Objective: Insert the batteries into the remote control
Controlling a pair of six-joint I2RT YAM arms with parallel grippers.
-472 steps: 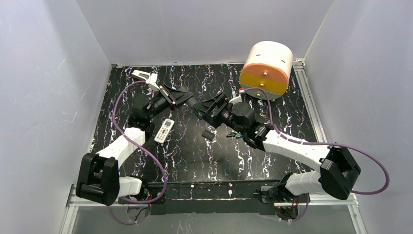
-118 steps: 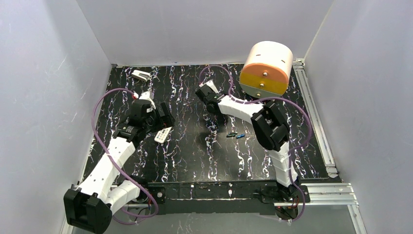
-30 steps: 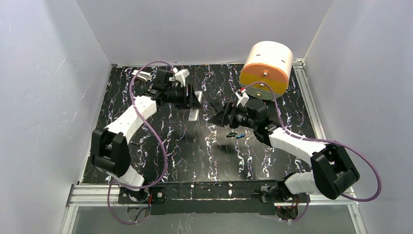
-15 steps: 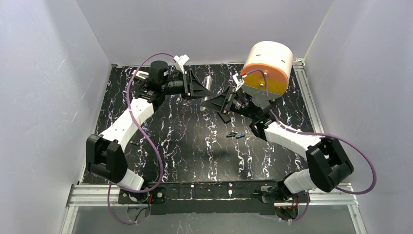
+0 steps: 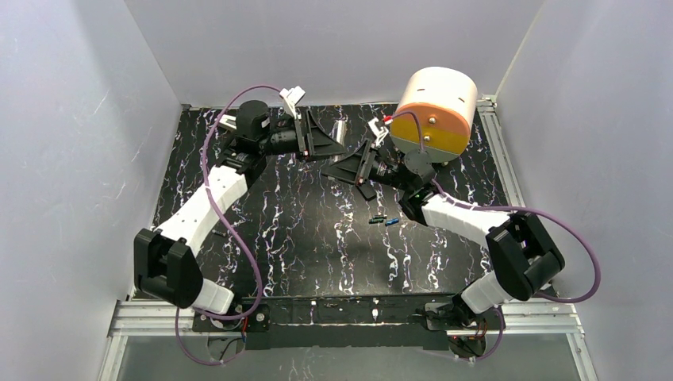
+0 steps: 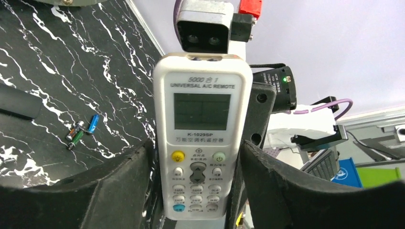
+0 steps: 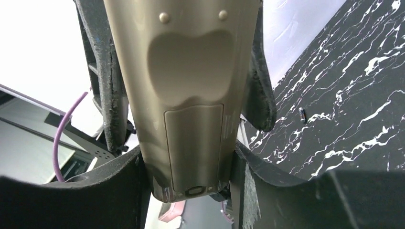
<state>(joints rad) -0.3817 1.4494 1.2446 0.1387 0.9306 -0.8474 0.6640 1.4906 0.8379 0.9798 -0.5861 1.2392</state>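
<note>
The white remote control (image 6: 201, 138) is held up in the air over the back middle of the table, a thin sliver in the top view (image 5: 340, 130). My left gripper (image 6: 196, 152) is letting go of its sides, button face toward that camera. From the opposite side my right gripper (image 7: 188, 157) is shut on the remote's lower end, its back with the battery cover (image 7: 193, 143) in view. The two grippers (image 5: 337, 139) (image 5: 349, 159) meet there. The batteries, green and blue (image 5: 386, 220) (image 6: 82, 130), lie loose on the table below.
A cream-and-orange drum (image 5: 435, 111) stands at the back right, close behind the right wrist. A flat black strip (image 6: 16, 101) lies on the marbled table (image 5: 301, 238). A white-and-grey block (image 5: 228, 121) peeks out behind the left arm. White walls enclose three sides.
The left arm raised the remote from the table toward the back middle. The right gripper came up facing it and closed on the remote's lower end.
</note>
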